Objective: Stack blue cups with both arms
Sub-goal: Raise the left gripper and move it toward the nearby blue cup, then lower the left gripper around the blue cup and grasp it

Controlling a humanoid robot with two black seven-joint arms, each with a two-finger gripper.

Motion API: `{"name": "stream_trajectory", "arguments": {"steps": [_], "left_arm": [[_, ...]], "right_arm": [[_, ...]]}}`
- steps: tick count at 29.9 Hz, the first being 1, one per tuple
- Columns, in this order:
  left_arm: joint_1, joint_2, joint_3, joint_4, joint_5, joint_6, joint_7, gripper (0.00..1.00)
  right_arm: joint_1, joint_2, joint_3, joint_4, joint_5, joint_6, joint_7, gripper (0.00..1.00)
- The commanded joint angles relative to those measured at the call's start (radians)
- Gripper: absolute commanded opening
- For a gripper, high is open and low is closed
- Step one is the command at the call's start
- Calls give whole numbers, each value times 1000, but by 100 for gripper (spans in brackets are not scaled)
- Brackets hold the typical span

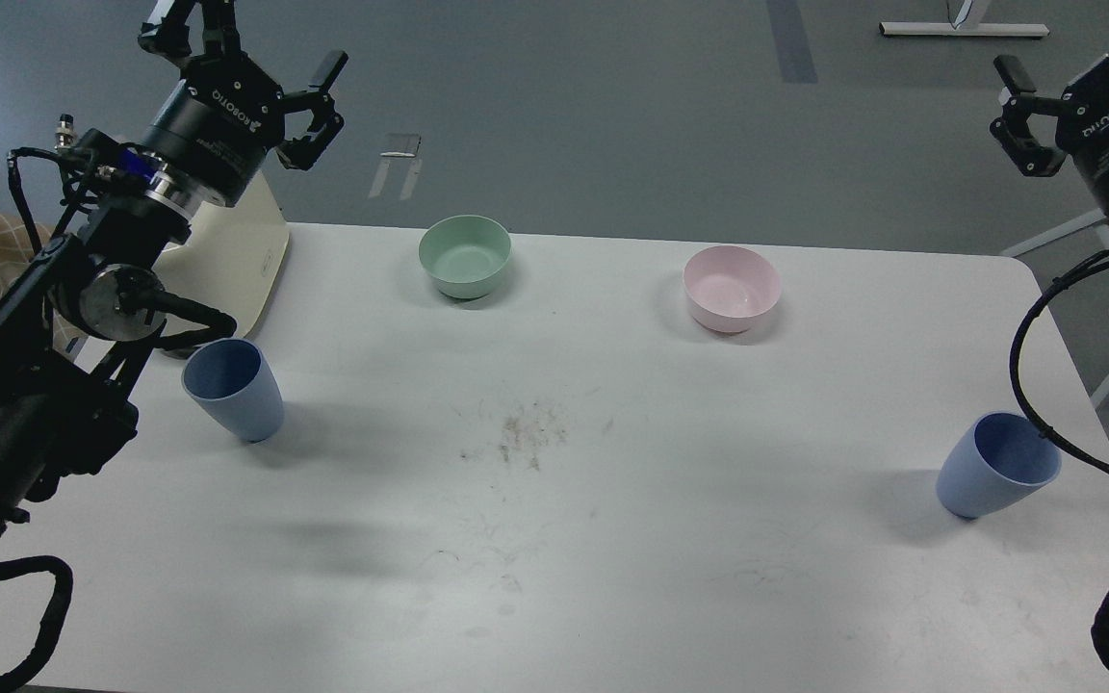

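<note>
From the head view, neither blue cup is held yet, so the step in hand looks like the first reach. The left gripper [248,53] hangs wide, empty, behind the left blue cup [233,389]. The right gripper [1031,106] is cut by the frame edge; I cannot tell its spread. The right blue cup [997,465] stands far right of the stain [524,435] on the white table [612,539].

Best to descend squarely over each rim, pinching one wall. Both cups are matte, tapered, handleless; the mint-green bowl [465,255] and pink bowl [731,288] sit beyond the stain.

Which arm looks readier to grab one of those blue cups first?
Probably the left. Its open gripper is mostly in view, and the left blue cup stands just beside that arm. The right gripper is partly cut off, high above its cup.
</note>
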Motion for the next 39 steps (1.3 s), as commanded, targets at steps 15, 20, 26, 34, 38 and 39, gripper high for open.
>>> {"name": "stream_trajectory", "arguments": {"steps": [15, 20, 26, 34, 38, 39], "left_arm": [[135, 274, 1, -348, 533, 63, -30, 89], [206, 366, 1, -438, 836, 68, -45, 86], [270, 447, 3, -498, 1207, 69, -82, 85], [367, 481, 14, -501, 1559, 92, -121, 83], [376, 479, 40, -458, 1691, 118, -121, 80], [379, 479, 58, -423, 1716, 141, -122, 80]], "right_arm": [[5, -25, 15, -3, 26, 0, 5, 100], [2, -27, 15, -5, 83, 0, 5, 100], [4, -28, 15, -9, 83, 0, 5, 100], [-4, -39, 15, -11, 84, 0, 5, 100], [-6, -39, 15, -9, 86, 0, 5, 100], [-6, -39, 15, -9, 87, 0, 3, 100]]}}
